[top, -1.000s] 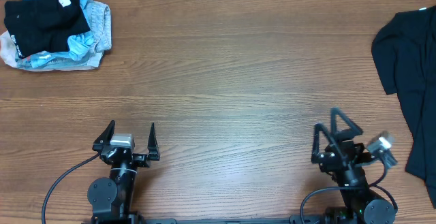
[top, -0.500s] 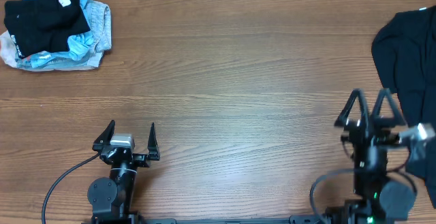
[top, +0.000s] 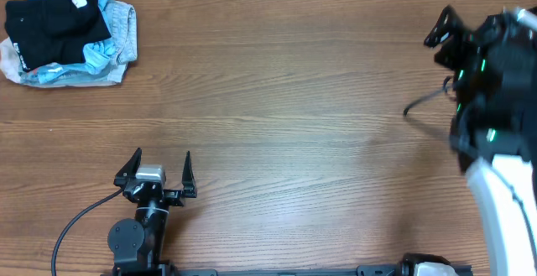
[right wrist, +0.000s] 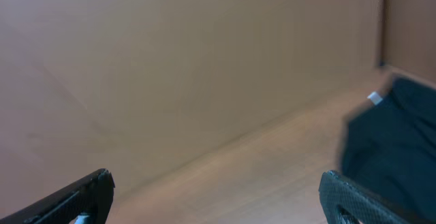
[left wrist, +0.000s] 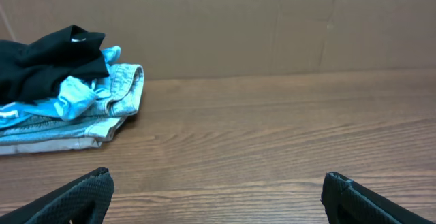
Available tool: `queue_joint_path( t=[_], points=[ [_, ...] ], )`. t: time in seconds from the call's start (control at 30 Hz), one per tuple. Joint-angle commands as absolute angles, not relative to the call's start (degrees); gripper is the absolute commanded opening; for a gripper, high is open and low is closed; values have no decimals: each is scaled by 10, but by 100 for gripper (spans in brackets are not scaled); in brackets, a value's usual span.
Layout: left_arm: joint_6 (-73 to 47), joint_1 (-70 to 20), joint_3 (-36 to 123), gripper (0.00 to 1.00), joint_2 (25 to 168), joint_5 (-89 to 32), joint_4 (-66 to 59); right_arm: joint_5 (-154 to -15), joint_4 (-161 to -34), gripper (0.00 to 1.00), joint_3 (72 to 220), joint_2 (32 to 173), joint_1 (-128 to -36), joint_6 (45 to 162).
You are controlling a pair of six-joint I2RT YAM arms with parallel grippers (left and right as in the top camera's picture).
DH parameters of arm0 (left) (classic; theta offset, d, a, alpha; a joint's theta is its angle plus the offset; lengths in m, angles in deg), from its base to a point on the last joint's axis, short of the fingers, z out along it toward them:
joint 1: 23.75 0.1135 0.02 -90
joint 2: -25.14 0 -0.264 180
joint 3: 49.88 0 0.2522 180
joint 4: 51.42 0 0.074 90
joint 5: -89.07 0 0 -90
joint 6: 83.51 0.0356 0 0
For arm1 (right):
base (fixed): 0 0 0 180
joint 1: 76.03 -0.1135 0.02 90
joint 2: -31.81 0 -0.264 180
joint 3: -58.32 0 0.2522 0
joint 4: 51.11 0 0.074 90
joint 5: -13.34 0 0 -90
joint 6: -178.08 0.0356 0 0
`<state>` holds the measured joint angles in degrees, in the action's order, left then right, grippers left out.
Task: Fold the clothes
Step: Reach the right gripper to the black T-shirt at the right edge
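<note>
**Both grippers spread, black garment lying apart from them**

Wood-grain table [top: 277,100] fills the overhead view, with a brown cardboard wall [left wrist: 272,26] standing along its far edge.

Left gripper [top: 162,157] sits at the lower left of the overhead frame, its two fingers spread wide and holding nothing. The left wrist view confirms this: both fingertips [left wrist: 82,193] show at the bottom corners, with wood between them. A black cable [top: 80,221] trails from its base toward the lower left corner.

Right arm [top: 495,75] occupies the upper right of the overhead frame. It is blurred, with green lights on its dark body and a white section below. It hides the table beneath it, so the garment cannot be made out from above. Right gripper [right wrist: 214,190] shows in its own wrist view with fingers set far apart at the bottom corners, gripping nothing.

Black garment [right wrist: 388,149] lies at the right of the right wrist frame, on the wood near the foot of the cardboard wall. A small white label [right wrist: 375,99] shows at its upper left edge. It is apart from both fingers.

Pile of garments [top: 67,37] rests at the upper left of the overhead frame. A black piece [top: 54,16] lies on top of pale blue and grey items, well apart from both grippers
</note>
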<state>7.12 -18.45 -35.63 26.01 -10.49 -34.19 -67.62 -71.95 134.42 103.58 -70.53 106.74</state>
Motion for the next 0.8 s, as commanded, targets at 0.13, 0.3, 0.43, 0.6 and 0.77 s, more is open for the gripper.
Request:
queue_joint_path(
  t=[0.13,0.3,0.43,0.6,0.77],
  points=[
    [74,-181,-358,100,254,-99,-341,-668,-921,100,1553,1200,-624,1026],
    [74,-181,-358,100,254,-99,-341,-678,-978,100,1596,1276,-565,1027],
    [74,-181,-358,100,254,-99,-341,-693,-976,100,1595,1318,-529,1028],
    [74,-181,-358,100,254,-99,-341,-692,-962,100,1595,1347,-511,1032],
    [74,-181,-358,100,254,-99,-341,-692,-940,100,1595,1398,-503,1030]
  ],
)
